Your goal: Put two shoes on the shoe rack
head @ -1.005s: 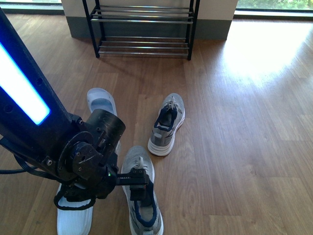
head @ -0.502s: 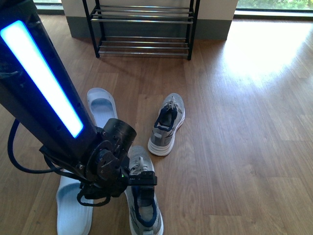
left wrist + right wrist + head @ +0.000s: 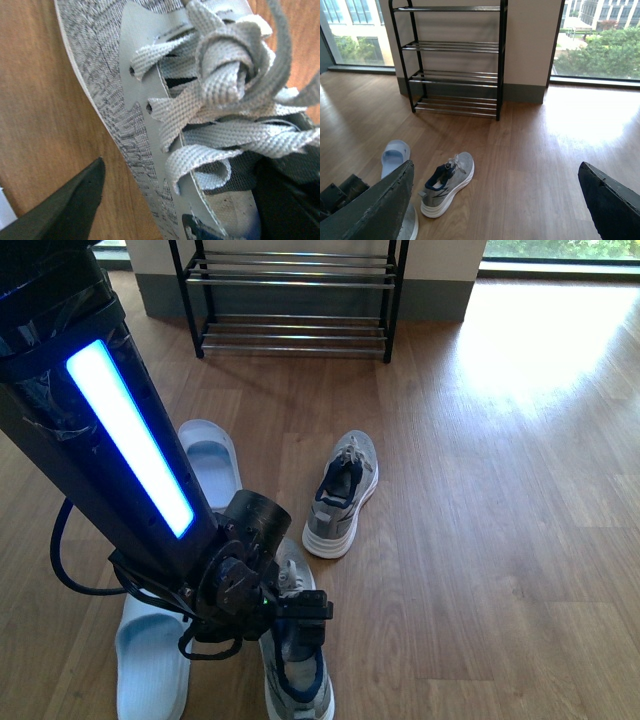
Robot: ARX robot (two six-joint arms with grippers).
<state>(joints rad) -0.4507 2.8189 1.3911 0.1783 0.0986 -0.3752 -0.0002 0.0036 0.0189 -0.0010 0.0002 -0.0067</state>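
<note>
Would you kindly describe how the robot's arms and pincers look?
The left arm is black with a long glowing blue-white strip, a looping black cable and a round wrist. The left pincer and right pincer have plain dark wedge-shaped fingers.

Occlusion and cropping, front view
The left arm (image 3: pixel 130 460) covers the forepart of the near sneaker (image 3: pixel 305 690) and much of a pale slipper (image 3: pixel 150 675); both run off the bottom edge; shoe rack (image 3: pixel 290 335) upper tiers cut off
</note>
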